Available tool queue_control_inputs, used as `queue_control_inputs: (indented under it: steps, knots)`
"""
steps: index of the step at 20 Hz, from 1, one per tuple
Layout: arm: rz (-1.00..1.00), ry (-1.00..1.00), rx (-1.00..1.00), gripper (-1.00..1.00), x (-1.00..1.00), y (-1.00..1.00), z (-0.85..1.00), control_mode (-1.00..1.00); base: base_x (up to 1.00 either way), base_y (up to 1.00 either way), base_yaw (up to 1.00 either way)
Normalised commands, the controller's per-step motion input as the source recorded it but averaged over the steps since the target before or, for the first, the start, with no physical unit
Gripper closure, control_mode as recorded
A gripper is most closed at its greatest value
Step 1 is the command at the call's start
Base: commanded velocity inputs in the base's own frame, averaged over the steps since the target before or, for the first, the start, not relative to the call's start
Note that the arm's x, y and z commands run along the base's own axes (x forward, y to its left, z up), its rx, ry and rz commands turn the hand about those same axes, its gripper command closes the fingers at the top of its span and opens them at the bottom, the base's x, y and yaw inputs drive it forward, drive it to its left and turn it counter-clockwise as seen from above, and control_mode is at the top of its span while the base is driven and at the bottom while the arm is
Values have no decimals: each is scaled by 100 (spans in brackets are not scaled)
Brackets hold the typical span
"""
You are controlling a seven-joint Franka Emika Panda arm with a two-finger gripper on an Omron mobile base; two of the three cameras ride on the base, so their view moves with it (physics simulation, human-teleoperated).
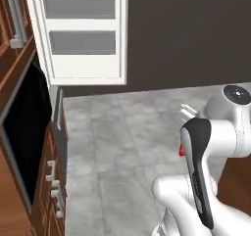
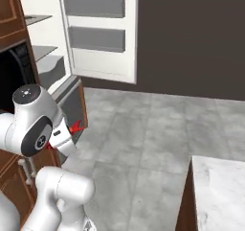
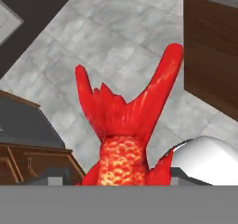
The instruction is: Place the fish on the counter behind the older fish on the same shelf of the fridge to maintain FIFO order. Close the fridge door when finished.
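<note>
1. Our gripper (image 3: 123, 183) is clamped on the fish (image 3: 128, 125); in the hand view the scaled orange body sits low between the fingers, though the tips themselves are hard to make out, so we judge the hold from how the fish stays put.
2. The fish is carried in the air above the grey tile floor (image 1: 122, 147), its forked red tail pointing away from the hand. From the right base view a red sliver of it (image 2: 75, 126) pokes out beside the wrist.
3. We judge the fish light and fairly stiff, with a slick scaled skin. The thick body is the sound place to hold; the thin tail fins would likely bend or slip.
4. The fridge door (image 2: 98, 33) stands open, its two grey bins facing us, and the fridge (image 2: 45, 57) interior with its shelf (image 2: 42, 50) lies to the left.
5. The counter (image 2: 222, 191) is well apart, at lower right.
</note>
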Motion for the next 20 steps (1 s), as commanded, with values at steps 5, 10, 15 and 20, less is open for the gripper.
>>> queue_control_inputs:
  steps: [5,10,15,20]
  knots:
    - [0,0,0,100,0,0,0,100,100,0,41]
    - [0,0,0,100,0,0,0,100,100,0,41]
    - [0,0,0,100,0,0,0,100,100,0,43]
    - [0,0,0,100,0,0,0,100,100,0,44]
